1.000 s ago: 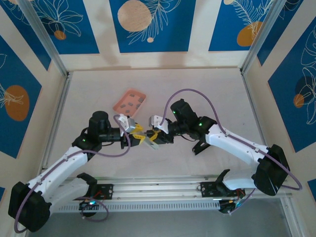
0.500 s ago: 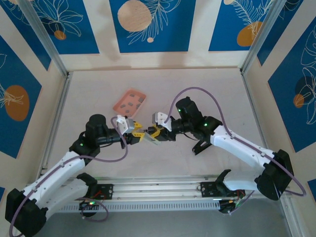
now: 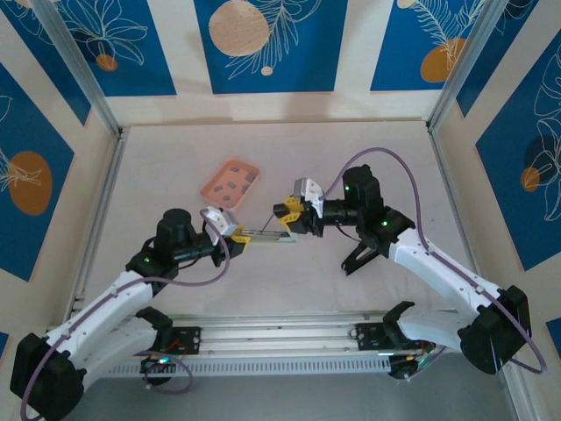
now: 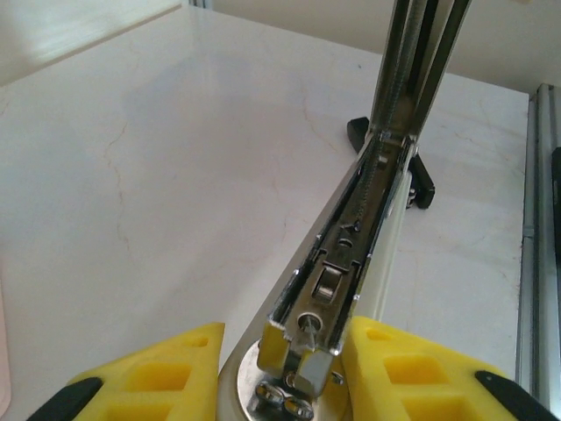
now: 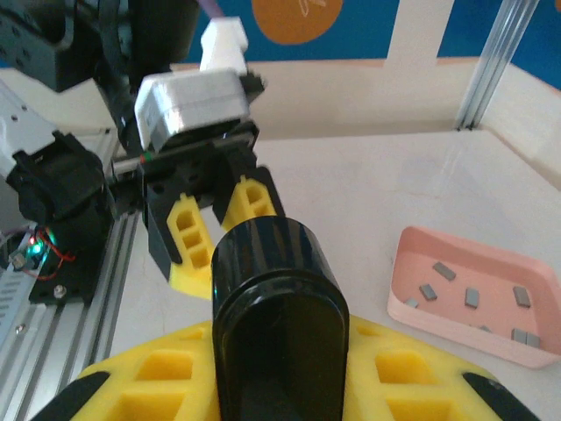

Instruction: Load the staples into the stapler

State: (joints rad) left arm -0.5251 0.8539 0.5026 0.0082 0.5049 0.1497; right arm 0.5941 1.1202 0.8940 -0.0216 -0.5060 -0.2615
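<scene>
**Stapler held open between both jaws: handling notes**

1. Position. The stapler [image 3: 266,232] sits at the centre of the overhead frame. It is spread open between my two arms and appears raised off the bench [image 3: 368,158]. My left jaws are clenched on the end of the silver bar. In the left wrist view its open channel [image 4: 355,263] runs from bottom centre up toward the top right, starting between my yellow pads [image 4: 166,373]. My right jaws are clenched on the black top arm [image 5: 276,298], at bottom centre of the right wrist view.

2. Staples. The staples [image 3: 235,180] lie loose in the pink tray [image 3: 209,187], to the upper left of the stapler and well apart from it. I see none in the channel.

3. Handling, as I judge it. The stapler is light and stiff, and because it is hinged it will pivot unless both halves are restrained. The bar's polished sides look slippery, so grip across its width near the end, clear of the channel. The strips are tiny, light and probably break easily. Take one by its long sides, gently, and keep it level.
</scene>
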